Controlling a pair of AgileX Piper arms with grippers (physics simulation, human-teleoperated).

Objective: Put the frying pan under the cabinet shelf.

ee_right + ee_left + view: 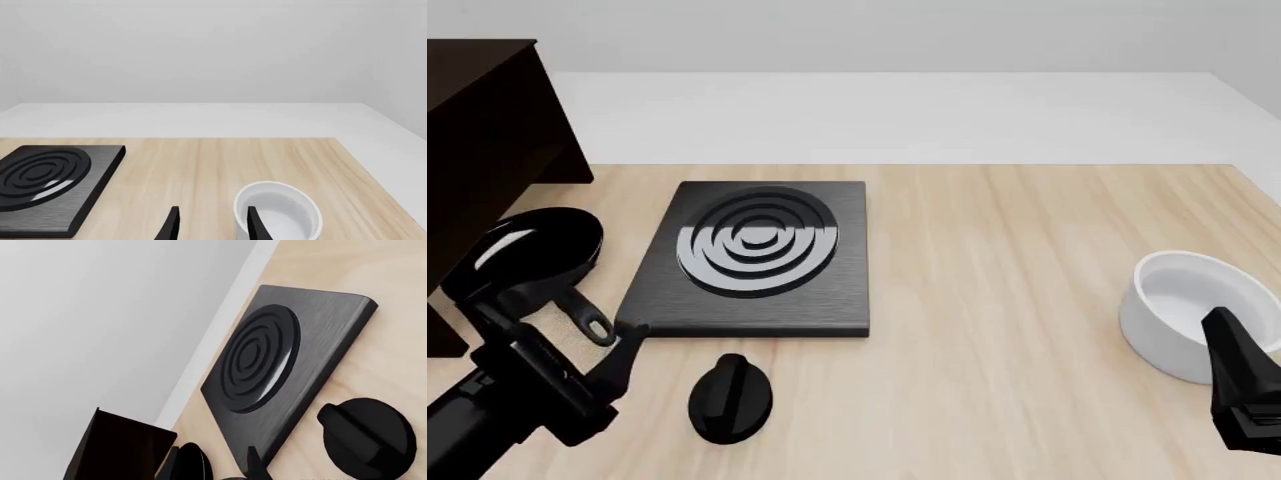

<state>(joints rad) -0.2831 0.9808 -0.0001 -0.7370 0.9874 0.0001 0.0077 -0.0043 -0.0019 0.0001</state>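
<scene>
The frying pan (537,248), black with a pale glossy inside, lies on the table at the far left, right against the dark brown cabinet (487,150). Its handle (581,312) points toward me. My left gripper (557,332) is open, with one finger on each side of the handle's end. In the left wrist view the left gripper (213,467) shows only its fingertips, with a cabinet board (120,450) beside them. I cannot tell whether the pan is under the shelf. My right gripper (1238,365) is open and empty by the white bowl, as the right wrist view (211,227) shows.
A square black hotplate (754,255) with black rings lies just right of the pan; it also shows in both wrist views (287,365) (47,180). A black knob (730,397) (367,435) lies in front of it. A white bowl (1194,310) (280,212) stands at the right.
</scene>
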